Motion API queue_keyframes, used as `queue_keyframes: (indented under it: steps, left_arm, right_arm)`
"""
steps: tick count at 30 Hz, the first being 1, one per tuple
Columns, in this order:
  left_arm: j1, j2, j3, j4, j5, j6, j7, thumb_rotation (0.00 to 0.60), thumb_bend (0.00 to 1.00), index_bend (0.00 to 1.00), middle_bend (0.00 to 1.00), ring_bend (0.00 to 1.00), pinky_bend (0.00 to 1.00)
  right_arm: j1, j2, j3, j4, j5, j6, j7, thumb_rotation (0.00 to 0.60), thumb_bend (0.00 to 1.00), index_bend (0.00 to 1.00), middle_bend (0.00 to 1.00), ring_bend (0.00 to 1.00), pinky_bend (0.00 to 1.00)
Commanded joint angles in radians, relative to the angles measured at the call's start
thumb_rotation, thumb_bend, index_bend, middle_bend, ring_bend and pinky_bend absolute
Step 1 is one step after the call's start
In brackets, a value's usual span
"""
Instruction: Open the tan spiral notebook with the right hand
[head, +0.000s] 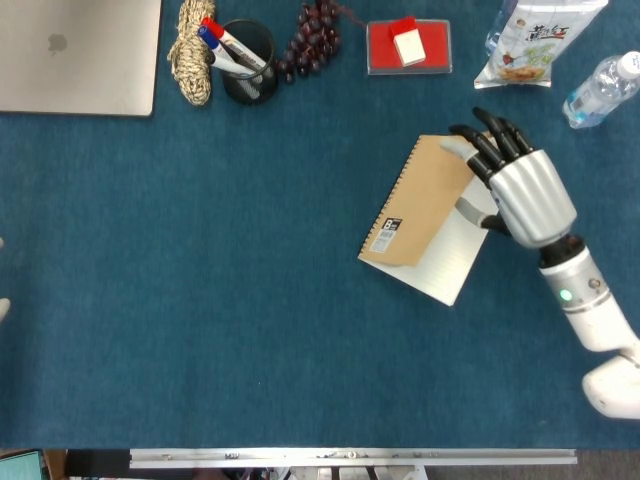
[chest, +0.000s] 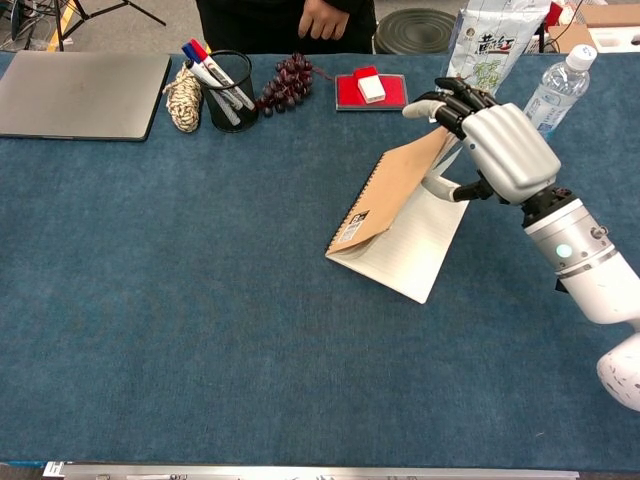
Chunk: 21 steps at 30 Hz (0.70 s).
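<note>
The tan spiral notebook lies right of the table's middle, with its spiral binding along its left edge. My right hand pinches the free right edge of the tan cover, fingers on top and thumb underneath. The cover is lifted and tilted up steeply, hinged on the spiral. The white lined first page lies bare beneath it. My left hand's fingertips just show at the left edge of the head view.
Along the far edge stand a closed laptop, a rope coil, a black pen cup, grapes, a red box, a snack bag and a water bottle. A person stands behind the table.
</note>
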Motion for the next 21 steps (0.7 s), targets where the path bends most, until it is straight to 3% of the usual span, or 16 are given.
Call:
queue_keyframes:
  steps: [1,21]
  left_arm:
    - [-0.001,0.001,0.0,-0.001,0.0,-0.001,-0.001,0.6,0.11,0.36,0.29,0.3,0.6]
    - [0.005,-0.005,0.002,0.015,-0.004,-0.002,-0.017,0.6,0.11,0.36,0.29,0.3,0.6]
  right_arm:
    - [0.027,-0.02,0.019,0.025,0.009,-0.007,0.01,0.6,0.19,0.25,0.24,0.08,0.18]
    - [0.186,-0.174,0.107,0.21,0.069,-0.026,0.083,0.6,0.19,0.25,0.25,0.09,0.18]
